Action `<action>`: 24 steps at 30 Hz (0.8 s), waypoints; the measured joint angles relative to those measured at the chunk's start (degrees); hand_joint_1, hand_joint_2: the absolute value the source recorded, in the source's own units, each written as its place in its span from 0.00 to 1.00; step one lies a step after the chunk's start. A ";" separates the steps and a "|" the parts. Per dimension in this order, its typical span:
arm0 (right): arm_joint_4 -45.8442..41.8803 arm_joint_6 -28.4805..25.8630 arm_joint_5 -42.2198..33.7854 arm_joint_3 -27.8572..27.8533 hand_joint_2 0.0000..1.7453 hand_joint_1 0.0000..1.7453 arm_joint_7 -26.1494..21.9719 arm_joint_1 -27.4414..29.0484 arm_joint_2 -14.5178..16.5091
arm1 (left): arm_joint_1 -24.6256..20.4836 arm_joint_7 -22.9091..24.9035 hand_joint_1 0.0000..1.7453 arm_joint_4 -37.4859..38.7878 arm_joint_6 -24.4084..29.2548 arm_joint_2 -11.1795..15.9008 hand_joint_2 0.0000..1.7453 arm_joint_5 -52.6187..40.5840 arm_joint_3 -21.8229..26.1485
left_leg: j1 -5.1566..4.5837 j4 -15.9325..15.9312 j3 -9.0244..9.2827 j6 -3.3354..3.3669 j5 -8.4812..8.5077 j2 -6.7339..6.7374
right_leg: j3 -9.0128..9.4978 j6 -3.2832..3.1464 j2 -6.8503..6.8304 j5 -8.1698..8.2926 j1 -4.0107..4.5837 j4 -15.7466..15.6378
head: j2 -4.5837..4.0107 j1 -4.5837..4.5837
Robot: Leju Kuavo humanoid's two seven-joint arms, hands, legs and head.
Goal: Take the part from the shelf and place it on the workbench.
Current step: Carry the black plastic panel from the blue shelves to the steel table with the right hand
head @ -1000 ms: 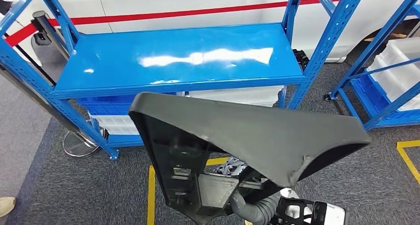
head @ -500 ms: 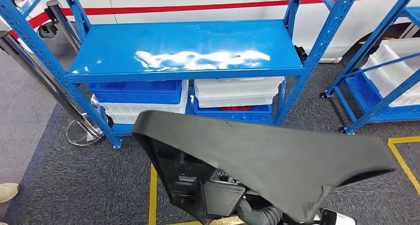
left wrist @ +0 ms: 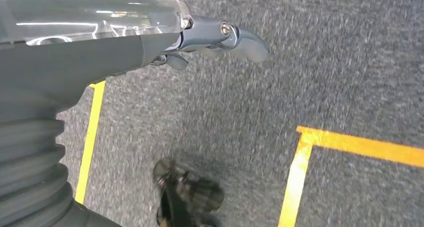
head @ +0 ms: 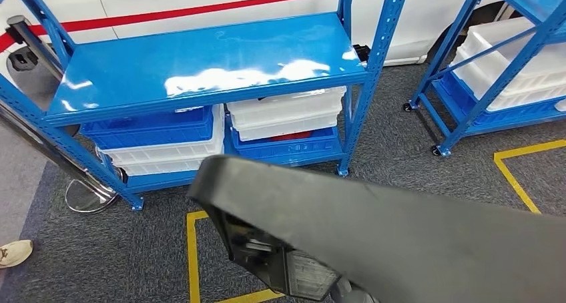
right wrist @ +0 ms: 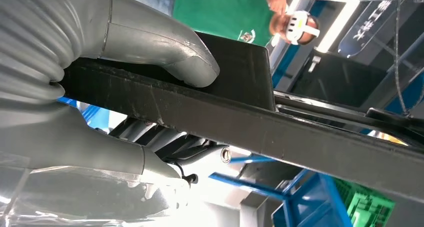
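While the part (head: pixel 400 243) hides it overhead, right hand (right wrist: pixel 150 77) grips.

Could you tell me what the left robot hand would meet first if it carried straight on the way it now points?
Probably just the grey carpet: the left robot hand hangs empty above the floor, with nothing between them. Depth is unclear.

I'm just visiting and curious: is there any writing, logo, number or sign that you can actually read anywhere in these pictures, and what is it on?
None can be read.
Dark banner behind the person, right wrist view: pale characters, turned and too blurred to read.
Green shirt: a small badge, too small to read.
Black part held by the right hand: no readable marking.
Blue shelf, bins and yellow floor tape: no text.
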 joint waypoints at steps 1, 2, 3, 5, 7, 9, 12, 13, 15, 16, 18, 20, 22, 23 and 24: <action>0.00 -0.19 0.14 0.01 1.00 0.96 0.00 0.10 0.08 | 0.01 0.08 0.00 0.00 0.35 0.22 1.00 -0.09 -0.03 | 0.00 -0.54 0.39 0.12 0.95 -0.08 | -0.11 0.03 0.62 0.14 0.06 0.04 | 0.00 0.00; 0.00 -0.40 0.27 0.01 1.00 0.96 0.00 0.14 0.20 | 0.01 0.19 0.00 0.00 0.63 0.40 1.00 -0.17 -0.05 | 0.00 -3.31 1.83 0.30 2.82 -0.34 | -0.16 0.09 1.24 0.25 0.12 0.11 | 0.00 0.00; -0.01 -0.58 0.35 0.02 1.00 0.96 0.00 0.11 0.33 | 0.01 0.27 0.00 0.00 0.83 0.58 1.00 -0.23 -0.08 | 0.00 -7.39 3.86 0.57 4.95 -1.14 | -0.19 0.19 1.84 0.33 0.13 0.18 | 0.00 0.00; 0.00 -0.75 0.39 0.03 1.00 0.96 0.00 -0.11 0.58 | 0.02 0.37 0.00 0.00 0.95 0.90 1.00 -0.20 -0.11 | 0.02 -14.19 7.02 1.06 7.33 -3.29 | -0.47 0.59 2.97 0.57 0.25 0.45 | 0.00 0.02; 0.02 -0.70 0.41 0.05 1.00 0.96 0.01 -0.34 0.71 | 0.04 0.33 0.00 0.00 0.78 1.07 1.00 -0.10 -0.11 | -0.15 -16.15 7.70 1.38 7.43 -3.97 | -1.00 1.32 4.05 1.02 0.10 0.52 | 0.00 0.03; 0.04 -0.65 0.45 0.08 1.00 0.96 0.01 -0.48 0.74 | -0.06 0.22 0.00 0.00 0.48 1.03 1.00 -0.07 -0.15 | -0.05 -16.62 7.75 1.90 7.94 -2.83 | -1.43 2.07 4.39 1.28 -0.02 0.57 | 0.00 0.03; 0.24 -0.81 0.51 0.17 1.00 0.96 0.01 -0.97 0.75 | -0.07 0.02 0.00 0.00 0.14 0.81 1.00 -0.27 -0.45 | 0.17 -17.25 7.66 2.76 8.72 -0.85 | -3.98 2.96 0.81 -2.44 -0.02 5.97 | 0.00 0.38; 0.38 -0.96 0.55 0.23 1.00 0.96 0.02 -1.12 0.74 | 0.08 -0.03 0.00 0.00 0.09 0.72 1.00 -0.40 -0.59 | 0.11 -17.26 7.52 2.88 8.77 -0.15 | -5.60 3.30 -0.16 -4.44 -0.12 9.60 | 0.00 0.50; 0.73 -1.36 0.73 0.40 1.00 0.96 0.03 -1.17 0.73 | 0.29 -0.03 0.00 0.00 0.09 0.50 1.00 -0.74 -0.85 | 0.06 -17.17 7.32 2.90 8.77 1.31 | -7.88 3.79 -0.78 -6.50 -0.45 15.13 | 0.00 0.50; 0.89 -1.56 0.87 0.52 1.00 0.96 0.04 -1.15 0.73 | 0.29 0.04 0.00 0.00 0.09 0.36 1.00 -0.85 -0.96 | 0.06 -17.11 7.27 2.86 8.74 1.99 | -7.72 3.92 -0.98 -6.04 -0.58 15.27 | 0.00 0.49; 1.06 -1.79 1.27 0.91 1.00 0.96 0.04 -1.14 0.73 | 0.18 0.25 0.00 0.01 0.08 -0.10 1.00 -0.95 -1.11 | 0.06 -16.97 7.36 2.58 8.56 3.22 | -4.21 3.91 -2.27 -2.85 -0.67 9.41 | 0.00 0.49; 1.13 -1.84 1.61 1.41 1.00 0.96 0.04 -1.16 0.73 | 0.15 0.50 0.00 0.03 0.10 -0.60 1.00 -1.02 -1.25 | -0.20 -16.74 7.49 2.05 8.22 4.25 | -0.53 3.18 -4.82 -0.76 -0.20 2.55 | 0.00 0.48; 1.19 -1.82 1.88 1.81 1.00 0.96 0.03 -1.17 0.73 | 0.14 0.80 0.00 0.07 0.27 -1.03 1.00 -1.12 -1.38 | -0.48 -16.60 7.55 1.51 8.00 5.23 | 0.17 2.21 -5.52 -0.70 0.33 0.52 | 0.00 0.45; 1.22 -1.76 2.01 1.96 1.00 0.96 0.02 -1.16 0.72 | 0.08 0.98 0.00 0.10 0.40 -1.25 1.00 -1.21 -1.42 | -0.49 -16.59 7.64 1.23 7.93 5.79 | 0.01 1.83 -4.71 -0.52 0.35 0.43 | 0.00 0.44; 1.27 -1.66 2.11 2.09 1.00 0.96 0.02 -1.16 0.72 | 0.02 1.18 0.00 0.11 0.56 -1.43 1.00 -1.31 -1.46 | -0.40 -16.51 7.69 0.91 7.69 5.93 | -0.01 1.49 -4.09 -0.39 0.29 0.25 | 0.00 0.45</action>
